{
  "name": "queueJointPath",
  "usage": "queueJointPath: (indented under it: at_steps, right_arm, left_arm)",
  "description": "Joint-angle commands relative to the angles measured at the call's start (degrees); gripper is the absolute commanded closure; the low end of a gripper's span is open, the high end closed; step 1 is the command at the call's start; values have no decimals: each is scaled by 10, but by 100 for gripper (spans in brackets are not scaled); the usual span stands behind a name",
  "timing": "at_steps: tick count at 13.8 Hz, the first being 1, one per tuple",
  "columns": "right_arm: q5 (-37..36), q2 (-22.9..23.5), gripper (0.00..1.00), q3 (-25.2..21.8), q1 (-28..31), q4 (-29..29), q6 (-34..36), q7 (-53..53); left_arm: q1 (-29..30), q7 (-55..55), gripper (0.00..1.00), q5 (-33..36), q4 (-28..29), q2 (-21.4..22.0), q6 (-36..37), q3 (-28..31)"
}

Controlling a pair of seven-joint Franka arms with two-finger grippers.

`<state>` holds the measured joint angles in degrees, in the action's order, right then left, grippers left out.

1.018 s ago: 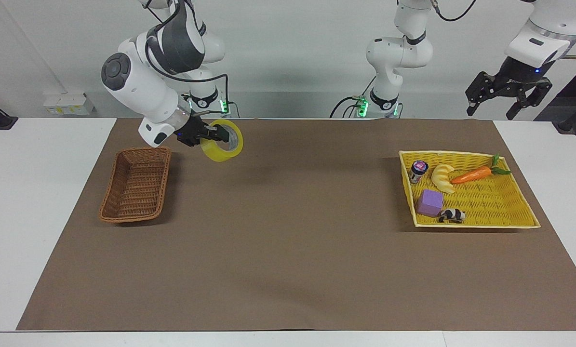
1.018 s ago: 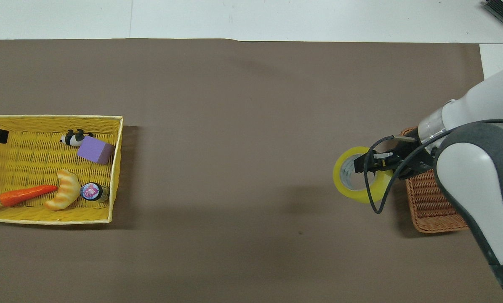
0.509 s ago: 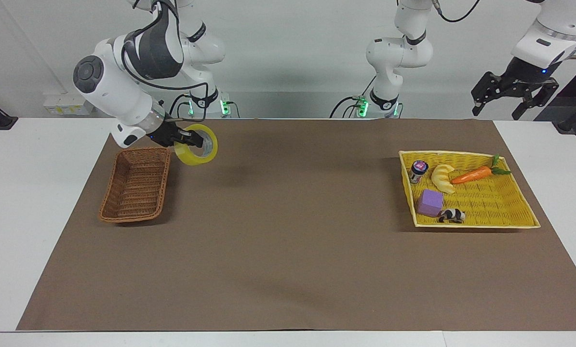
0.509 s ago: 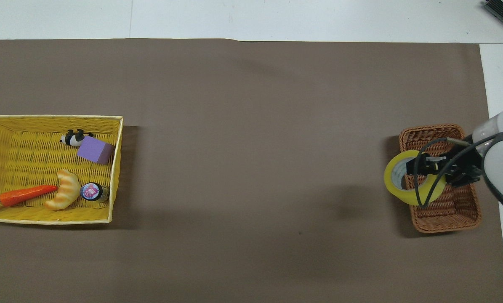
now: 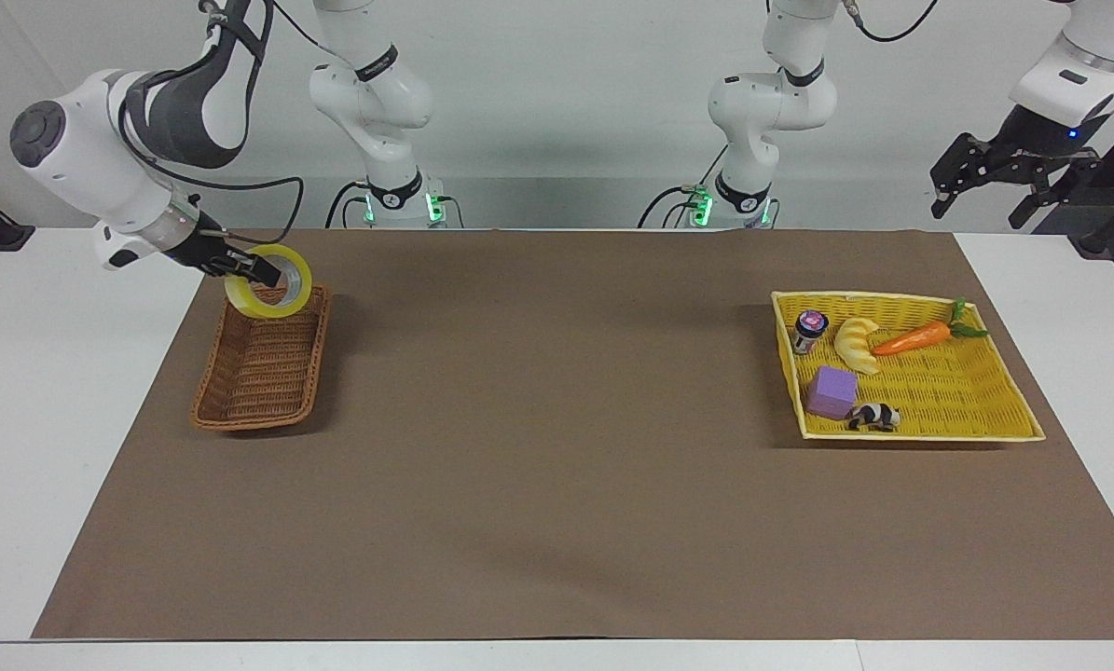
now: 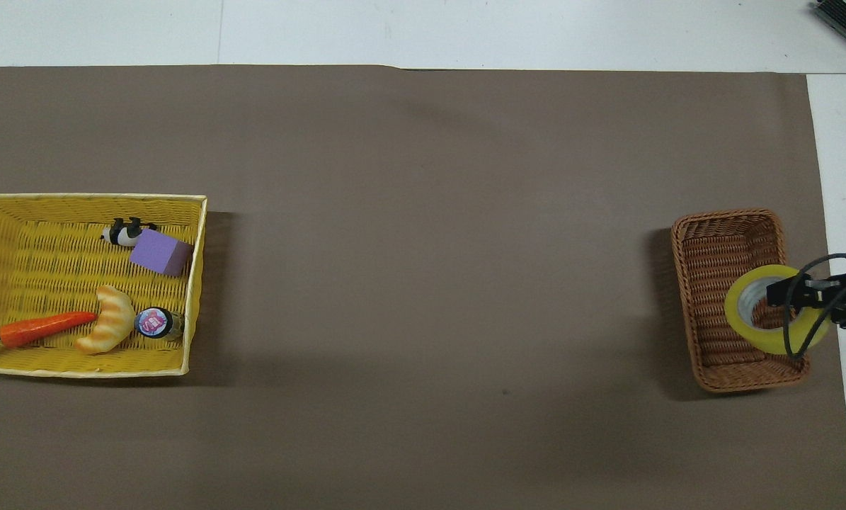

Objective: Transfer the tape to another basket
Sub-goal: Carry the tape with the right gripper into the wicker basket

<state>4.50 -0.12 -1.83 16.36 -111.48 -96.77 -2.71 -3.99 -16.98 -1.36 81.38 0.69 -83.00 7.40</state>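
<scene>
Our right gripper (image 5: 256, 270) clamps the tape (image 5: 270, 295) above the basket (image 5: 263, 368), over its middle. Our left gripper (image 5: 1013, 182) waits raised with jaws spread, off the brown mat (image 5: 557, 485), whose middle lies bare between the baskets.

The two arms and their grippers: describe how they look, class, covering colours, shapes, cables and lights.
Both arms are glossy white with rounded joints and dark grey bands; a black cable loops along the right one. Green lights glow at both bases. The right gripper and left gripper are black, with jointed links.

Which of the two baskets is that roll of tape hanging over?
The narrow brown wicker basket, otherwise empty. The right gripper holds the tape above it; the wide yellow basket holds toys.
</scene>
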Motion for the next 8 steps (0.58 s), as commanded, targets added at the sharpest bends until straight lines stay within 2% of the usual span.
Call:
queueJointPath:
  at_steps: [1, 5, 8]
  right_arm:
    - [-35, -10, 100, 9, 35, -39, -44, -48]
    - [-57, 12, 100, 9, 73, -69, -97, -86]
    - [-57, 14, 100, 10, 76, -81, -129, -88]
  left_arm:
    - [-1, -5, 0, 9, 6, 9, 5, -3]
    - [-1, -5, 0, 9, 6, 9, 5, -3]
    - [-1, -5, 0, 9, 6, 9, 5, -3]
